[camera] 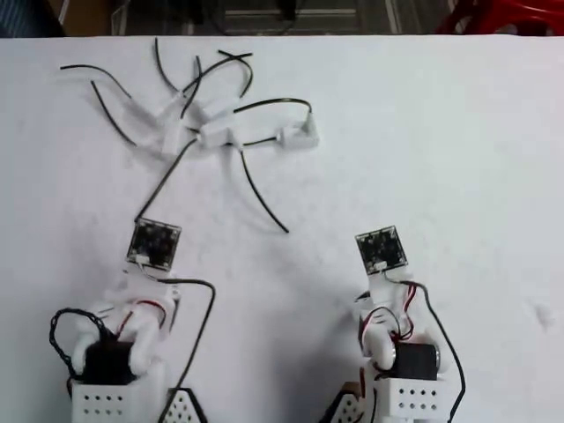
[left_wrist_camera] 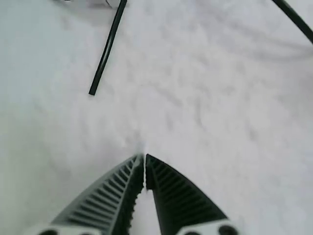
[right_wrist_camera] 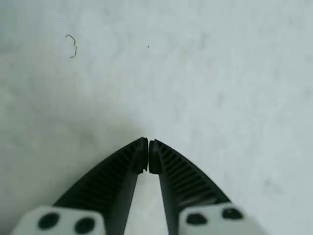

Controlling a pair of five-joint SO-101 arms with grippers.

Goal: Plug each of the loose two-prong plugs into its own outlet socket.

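First, the big white table (camera: 441,132) takes up most of the view from above. Two arms sit side by side at its near edge, the left arm (camera: 123,339) and the right arm (camera: 397,348). The left arm has a black square board (camera: 157,242) on top, and the right arm's board (camera: 381,248) looks the same.

Next comes the heap of plugs and sockets (camera: 207,128). It lies on the far part of the table, out past the left arm and well apart from the right arm. It is made of small white pieces with thin black cords that cross over each other. I cannot tell which piece is a plug and which is a socket. One white piece (camera: 298,137) sits at the end of the heap on the right arm's side. A long black cord (camera: 263,198) runs out of the heap toward the arms.

The left gripper (left_wrist_camera: 145,159) is over bare table. Its fingers are pressed together with nothing between them. A black cord end (left_wrist_camera: 105,51) lies ahead of it, not touching.

The right gripper (right_wrist_camera: 147,144) also has its fingers pressed together and holds nothing. A tiny thin curl (right_wrist_camera: 72,45) lies on the table ahead of it.
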